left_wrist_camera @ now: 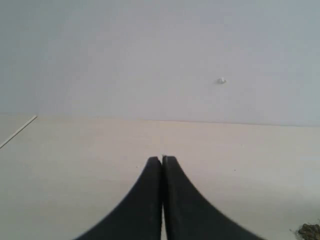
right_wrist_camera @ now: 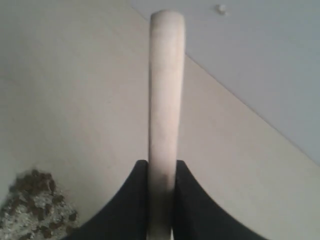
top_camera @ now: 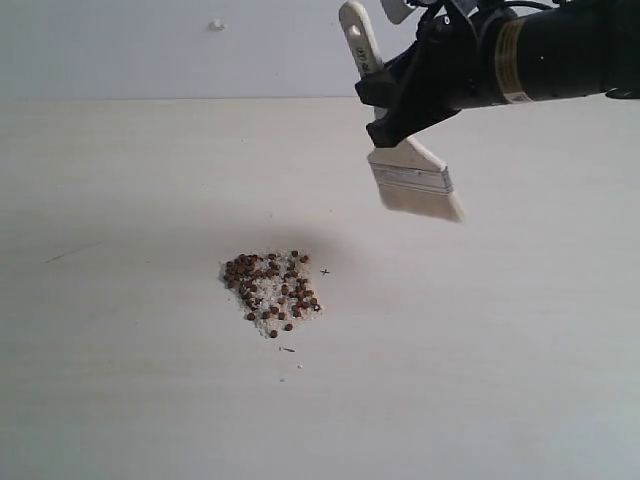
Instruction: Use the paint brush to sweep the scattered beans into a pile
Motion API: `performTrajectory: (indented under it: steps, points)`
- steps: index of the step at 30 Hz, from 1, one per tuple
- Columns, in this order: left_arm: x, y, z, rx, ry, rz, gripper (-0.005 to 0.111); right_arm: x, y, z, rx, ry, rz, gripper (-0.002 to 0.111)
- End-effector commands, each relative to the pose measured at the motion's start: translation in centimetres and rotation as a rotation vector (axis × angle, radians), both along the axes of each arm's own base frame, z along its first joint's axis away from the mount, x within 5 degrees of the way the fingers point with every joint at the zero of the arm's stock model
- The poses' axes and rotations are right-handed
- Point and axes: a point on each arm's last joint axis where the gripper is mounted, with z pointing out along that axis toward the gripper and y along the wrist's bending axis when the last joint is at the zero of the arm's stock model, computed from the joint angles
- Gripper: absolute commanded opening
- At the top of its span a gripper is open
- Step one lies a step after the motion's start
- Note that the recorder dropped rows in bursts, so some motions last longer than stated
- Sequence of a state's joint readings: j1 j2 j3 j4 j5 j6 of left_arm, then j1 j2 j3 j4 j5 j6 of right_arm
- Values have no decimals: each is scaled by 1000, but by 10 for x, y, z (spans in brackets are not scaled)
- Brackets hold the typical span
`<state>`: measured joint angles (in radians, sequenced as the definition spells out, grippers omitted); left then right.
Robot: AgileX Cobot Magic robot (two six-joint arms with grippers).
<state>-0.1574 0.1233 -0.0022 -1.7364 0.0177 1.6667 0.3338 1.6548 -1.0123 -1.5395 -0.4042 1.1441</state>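
Exterior view: the right arm reaches in from the upper right, and the right gripper [top_camera: 386, 100] is clamped on the handle of the paint brush [top_camera: 410, 176]. The brush hangs in the air, tilted, with its handle end up and its white bristles slanting down to the right, clear of the bench [top_camera: 120, 380]. The beans [top_camera: 240, 268] lie gathered with white grains in one compact pile [top_camera: 272, 296] near the middle of the bench, below and to the left of the bristles and well apart from them. A few loose specks sit just in front of the pile. A small white spot [top_camera: 216, 24] shows on the wall behind.

Left wrist view: the left gripper [left_wrist_camera: 162, 163] has its two black jaws pressed together with nothing between them, over bare bench. One edge of the pile [left_wrist_camera: 310, 231] just shows at the corner of the picture.

Right wrist view: the right gripper [right_wrist_camera: 161, 170] has its jaws narrow, pinching the pale wooden handle [right_wrist_camera: 165, 90], which runs straight out beyond them. The pile [right_wrist_camera: 35, 206] lies on the bench to one side of the jaws, not touching the brush.
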Motion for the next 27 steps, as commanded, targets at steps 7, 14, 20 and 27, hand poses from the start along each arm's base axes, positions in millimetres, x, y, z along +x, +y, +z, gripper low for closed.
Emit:
performTrajectory:
  steps: [7,14,20,27]
  points:
    - [-1,-1,0,4,-4,-10,0,20,-14,-17,393,26,180,0]
    - [-1,-1,0,4,-4,-10,0,15,1,-32,266,10,181,0]
    - [-1,-1,0,4,-4,-10,0,9,4,-38,280,-105,-5,0]
    - [-1,-1,0,4,-4,-10,0,8,-2,-42,305,-148,-78,0]
